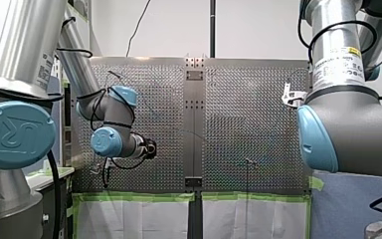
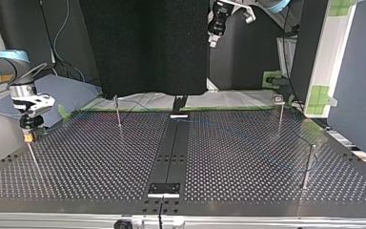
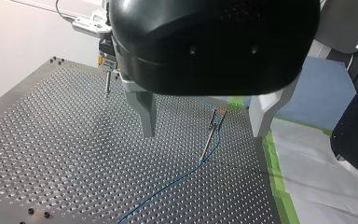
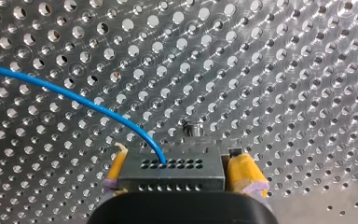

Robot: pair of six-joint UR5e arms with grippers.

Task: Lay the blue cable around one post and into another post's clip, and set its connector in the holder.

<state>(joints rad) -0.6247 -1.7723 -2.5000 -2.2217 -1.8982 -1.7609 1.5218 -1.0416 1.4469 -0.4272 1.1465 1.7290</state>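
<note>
The thin blue cable [image 3: 182, 175] runs over the perforated table and up through the clip of a slim post [image 3: 213, 130]. Its far end enters a metal connector block [image 4: 172, 170]. That block sits between the yellow pads [image 4: 246, 173] of my right gripper [image 4: 179, 161], with a thin gap on one side, so the jaws are open. In the top view my right gripper [image 2: 28, 133] is at the top of the left post [image 2: 34, 160]. My left gripper [image 3: 202, 135] hangs high above the table, its metal fingers [image 3: 145, 114] open and holding nothing.
Another clip post [image 2: 280, 114] and a plain post [image 2: 308, 167] stand at the top view's right. A dark strip [image 2: 171, 152] splits the table down the middle. Green tape [image 1: 139, 197] lines the table's edge on the arms' side.
</note>
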